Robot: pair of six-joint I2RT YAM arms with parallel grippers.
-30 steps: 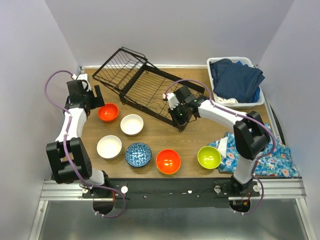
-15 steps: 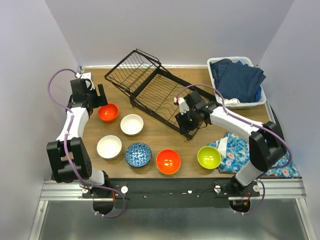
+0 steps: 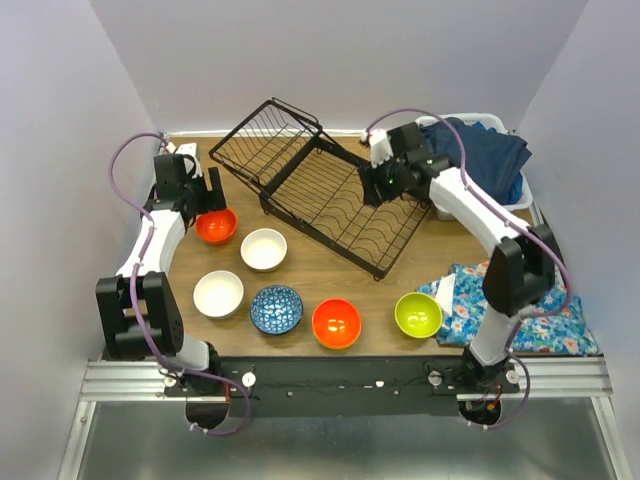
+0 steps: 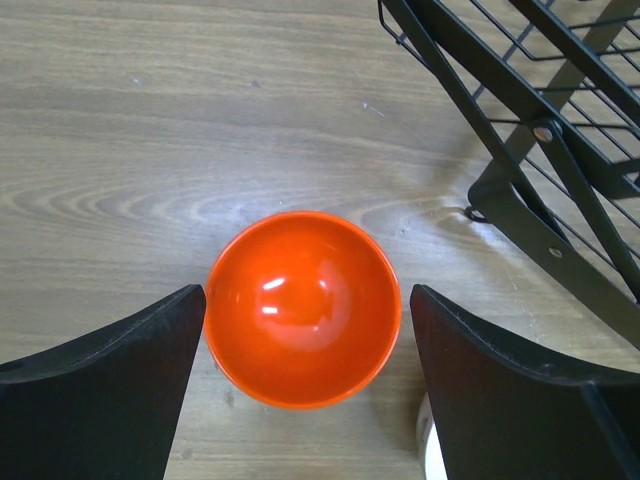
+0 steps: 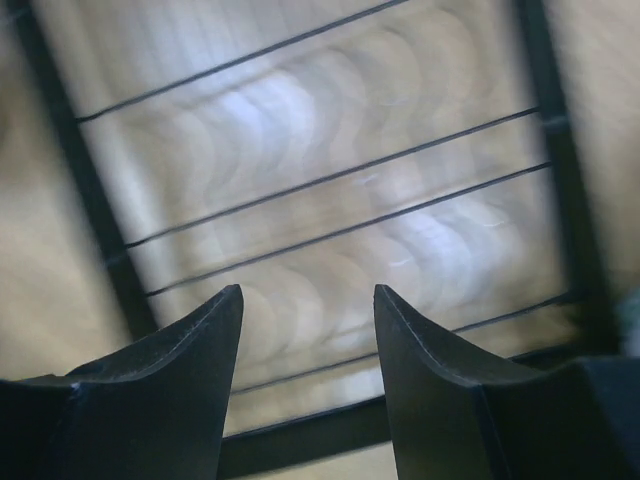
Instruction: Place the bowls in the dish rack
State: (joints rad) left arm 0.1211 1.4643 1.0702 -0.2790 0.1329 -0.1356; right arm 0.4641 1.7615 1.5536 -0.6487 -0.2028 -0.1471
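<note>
A black wire dish rack [image 3: 330, 195] sat on a brown wood-grain tabletop [image 3: 320, 282]. In front of the rack were an orange bowl [image 3: 337, 323], a lime green bowl [image 3: 418, 314], a blue patterned bowl [image 3: 276, 308], a white bowl [image 3: 218, 293] and a cream bowl [image 3: 264, 249]. Left of the rack was a second orange bowl [image 3: 216, 225].

dish rack [image 3: 330, 200]: dragged rightward | right claw [image 3: 378, 188]: let go, opened, moved to rack's far edge

Orange bowl [image 4: 302, 305]: smooth and glossy (highlights glint inside). Table [image 4: 150, 120]: matt wood grain. Dish rack [image 4: 505, 205], upper right: black-coated metal wire and bars.
</note>
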